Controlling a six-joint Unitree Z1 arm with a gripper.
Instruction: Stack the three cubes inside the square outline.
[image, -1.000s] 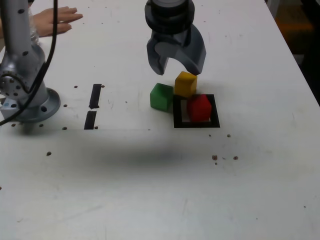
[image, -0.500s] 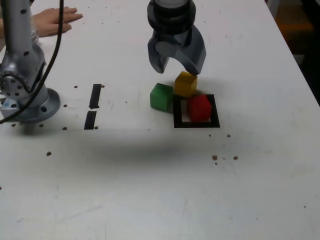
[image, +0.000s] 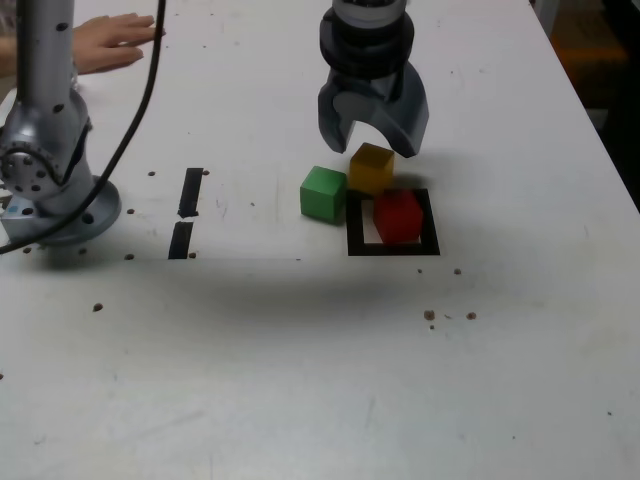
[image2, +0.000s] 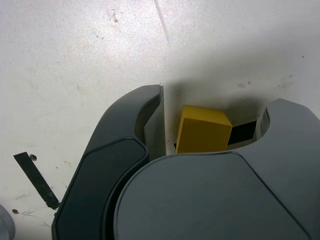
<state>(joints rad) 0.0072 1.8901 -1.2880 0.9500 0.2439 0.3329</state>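
Exterior view: jaws (image: 379, 150) (wide open) above yellow cube (image: 371, 169).

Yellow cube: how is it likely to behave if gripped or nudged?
The yellow cube looks rigid, its edges crisp, so it probably won't squash. Flat faces suggest sliding rather than rolling. Its squat shape makes tipping seem unlikely.

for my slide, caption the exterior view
Open pincer above the yellow cube, red cube inside the square outline
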